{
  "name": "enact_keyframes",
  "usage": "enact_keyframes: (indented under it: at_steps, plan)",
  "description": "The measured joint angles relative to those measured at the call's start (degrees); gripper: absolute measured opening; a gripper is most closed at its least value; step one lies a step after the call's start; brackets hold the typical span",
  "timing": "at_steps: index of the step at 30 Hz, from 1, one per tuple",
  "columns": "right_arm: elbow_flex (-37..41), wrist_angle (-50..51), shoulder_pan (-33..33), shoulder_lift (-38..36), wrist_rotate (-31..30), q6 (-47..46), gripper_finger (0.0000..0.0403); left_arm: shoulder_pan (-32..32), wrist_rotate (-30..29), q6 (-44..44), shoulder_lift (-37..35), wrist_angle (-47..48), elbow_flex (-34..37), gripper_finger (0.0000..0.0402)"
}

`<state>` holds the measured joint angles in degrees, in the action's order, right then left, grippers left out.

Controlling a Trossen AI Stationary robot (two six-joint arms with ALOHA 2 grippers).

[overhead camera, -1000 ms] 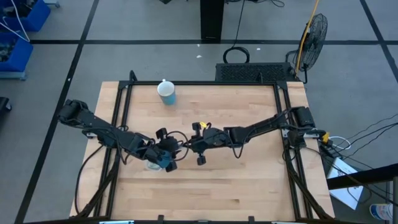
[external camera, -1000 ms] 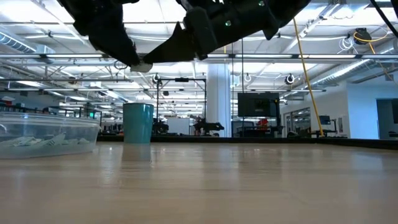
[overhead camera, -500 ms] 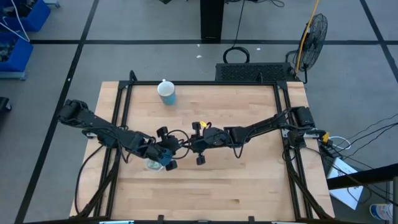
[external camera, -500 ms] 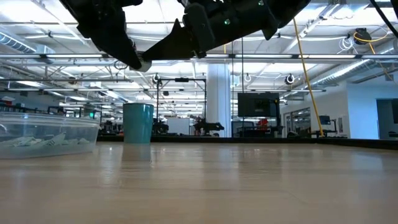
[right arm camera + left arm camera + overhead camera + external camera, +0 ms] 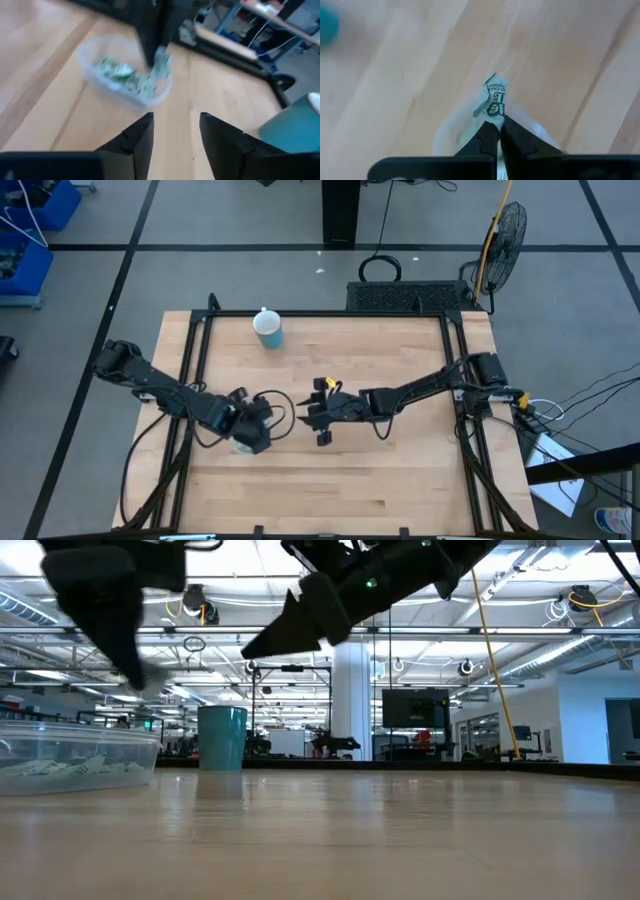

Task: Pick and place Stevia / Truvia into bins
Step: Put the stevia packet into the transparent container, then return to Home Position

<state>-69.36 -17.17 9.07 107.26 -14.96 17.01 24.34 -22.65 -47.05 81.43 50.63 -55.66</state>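
Left gripper (image 5: 499,126) pinched closed on one crumpled Stevia packet (image 5: 495,98), directly above clear tub (image 5: 121,75) near the table's left edge. Tub holds more packets (image 5: 126,76). Right gripper (image 5: 176,131) spread apart, empty, mid-table.

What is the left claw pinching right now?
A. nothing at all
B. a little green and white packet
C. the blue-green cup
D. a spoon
B. In the left wrist view the left claw is shut on a crumpled sweetener packet, held above the clear tub that already has packets in it; the blue-green cup stands far off near the table's back edge.
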Motion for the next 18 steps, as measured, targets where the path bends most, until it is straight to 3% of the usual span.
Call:
enact_keyframes:
  at_steps: [4, 8, 18]
  plan:
    - [0.0, 4.05, 0.95, 0.01, 0.02, -0.69, 0.0157, 1.59, 3.86, -9.78, 0.0, 5.63, 0.0, 0.0017]
    - [0.0, 6.18, 1.77, 0.0, 0.04, -2.61, 0.0153, 2.58, 7.73, -12.95, -0.02, 4.94, 0.0, 0.0016]
    - [0.0, 8.46, 3.26, 0.0, 0.04, -2.84, 0.0155, 2.92, 5.12, -13.91, 0.0, 6.11, 0.0, 0.0097]
